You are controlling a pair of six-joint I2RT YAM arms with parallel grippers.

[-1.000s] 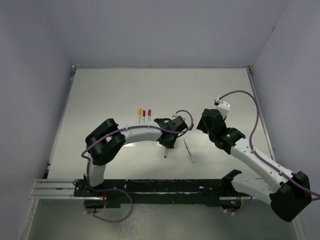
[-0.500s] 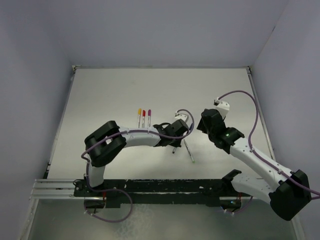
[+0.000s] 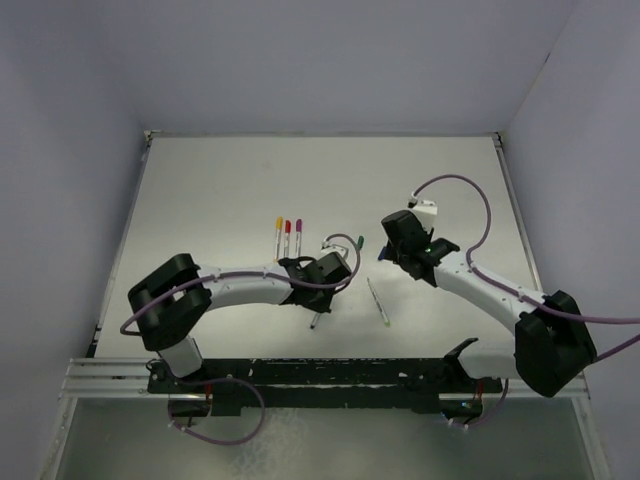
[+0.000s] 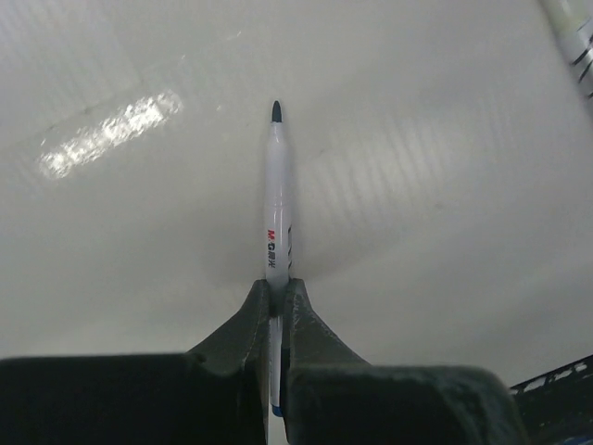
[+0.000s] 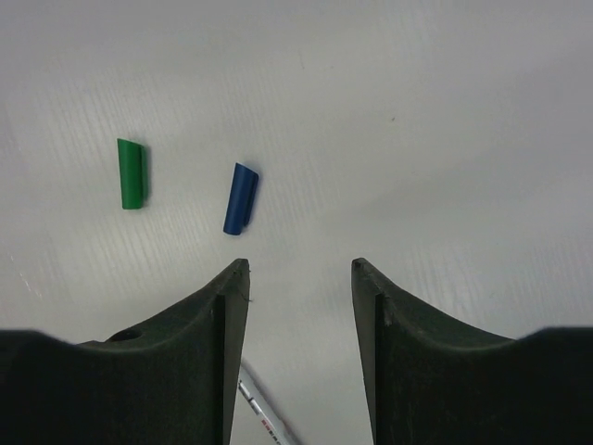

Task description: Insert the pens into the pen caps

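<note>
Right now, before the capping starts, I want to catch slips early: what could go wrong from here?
The blue cap lies ahead of the open right gripper, off its centre line; closing may flick it toward the green cap. The left gripper pinches the pen near its tail, so it may pivot when pushed.

Only one bit of print is legible from where I stand. The clamped pen point(image 4: 278, 185), pinched in the left gripper point(image 4: 276, 289), carries a small line of lettering running along its pale barrel just ahead of the fingertips. It is a red brand mark that reads "M&G", followed by two or three dark characters too fine to make out. A second pen point(image 5: 264, 413), lying at the bottom edge of the right wrist view, shows tiny red marks on its barrel, too small to read.
</note>
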